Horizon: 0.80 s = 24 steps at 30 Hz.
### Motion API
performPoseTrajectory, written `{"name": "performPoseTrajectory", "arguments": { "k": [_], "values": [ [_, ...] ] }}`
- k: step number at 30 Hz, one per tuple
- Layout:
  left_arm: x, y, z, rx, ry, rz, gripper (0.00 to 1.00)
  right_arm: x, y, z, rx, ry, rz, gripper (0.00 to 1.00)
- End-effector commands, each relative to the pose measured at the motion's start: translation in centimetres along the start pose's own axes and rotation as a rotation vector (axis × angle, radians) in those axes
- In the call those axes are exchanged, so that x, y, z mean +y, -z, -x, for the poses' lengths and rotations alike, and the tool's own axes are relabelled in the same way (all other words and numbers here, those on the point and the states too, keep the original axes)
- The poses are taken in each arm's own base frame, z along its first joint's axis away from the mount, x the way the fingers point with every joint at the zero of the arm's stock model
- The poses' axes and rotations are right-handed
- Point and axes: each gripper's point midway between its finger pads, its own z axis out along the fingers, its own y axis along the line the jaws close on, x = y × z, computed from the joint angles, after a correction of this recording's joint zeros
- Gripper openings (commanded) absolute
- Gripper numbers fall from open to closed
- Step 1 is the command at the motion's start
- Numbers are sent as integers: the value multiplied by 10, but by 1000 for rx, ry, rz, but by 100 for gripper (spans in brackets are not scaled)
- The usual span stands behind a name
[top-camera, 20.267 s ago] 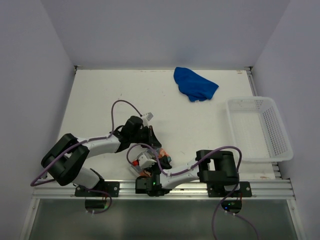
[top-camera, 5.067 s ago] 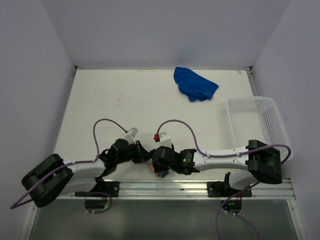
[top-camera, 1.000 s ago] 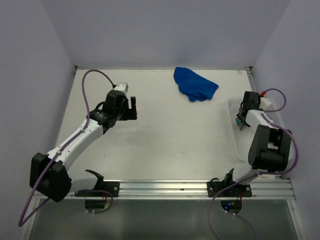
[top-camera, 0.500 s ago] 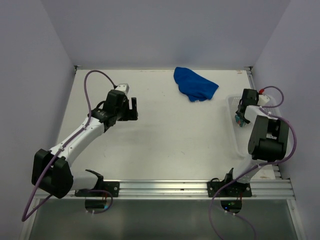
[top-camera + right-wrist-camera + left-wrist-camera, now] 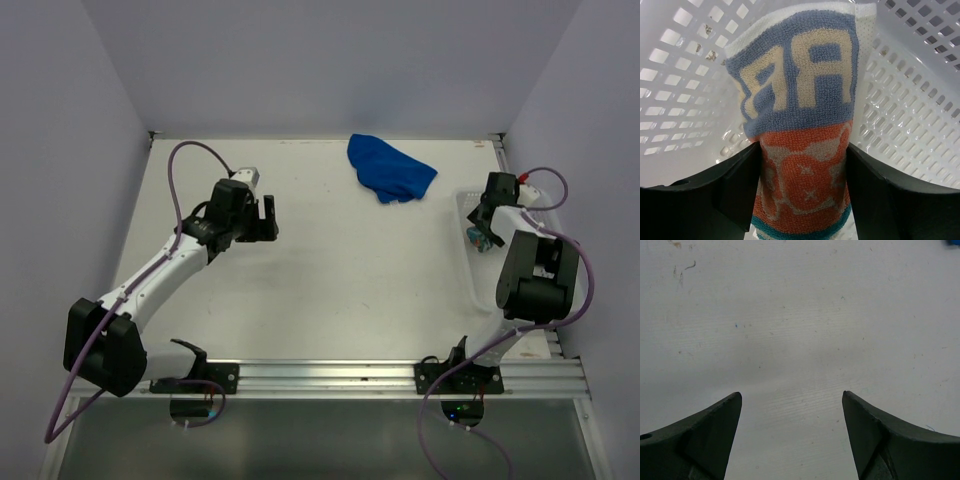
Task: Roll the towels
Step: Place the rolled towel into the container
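Terry cloth in orange, grey-blue and white fills the right wrist view: the patterned towel (image 5: 800, 100), bunched into a thick bundle, sits inside the white mesh basket (image 5: 920, 100) with its far end against the basket wall. Cream block letters run across its grey-blue band. Below that come orange roundels and a teal edge.

The right gripper (image 5: 802, 172) has the bundle between its jaws. Each jaw lies right along one side of the cloth, but whether they press it or merely flank it cannot be told. From above, the right gripper (image 5: 480, 232) hangs over the basket's (image 5: 462, 205) left end at the right side of the bench (image 5: 350, 280), with a scrap of the patterned towel (image 5: 474, 237) showing beneath it.

The blue towel (image 5: 390, 170) lies crumpled (not rolled) near the bench's far edge, right of centre, well apart from both arms.

The left gripper (image 5: 265, 215) is over bare bench left of centre. In its wrist view the left gripper's (image 5: 790, 407) jaws stand wide apart with nothing between them, only the scuffed white surface.
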Motion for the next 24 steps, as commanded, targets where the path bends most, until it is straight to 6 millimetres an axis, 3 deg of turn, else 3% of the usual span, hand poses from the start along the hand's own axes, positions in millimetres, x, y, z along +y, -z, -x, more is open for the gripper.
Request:
{"name": "performPoseTrajectory", "arguments": {
  "k": [1, 18, 24],
  "values": [
    [-5, 3, 13, -43, -1, -34, 85, 8, 16, 22, -28, -11, 42, 69],
    [-5, 12, 19, -74, 5, -43, 89, 8, 65, 56, -68, -31, 90, 79],
    [-4, 13, 20, -81, 6, -40, 90, 9, 104, 76, -150, -28, 155, 73]
  ]
}}
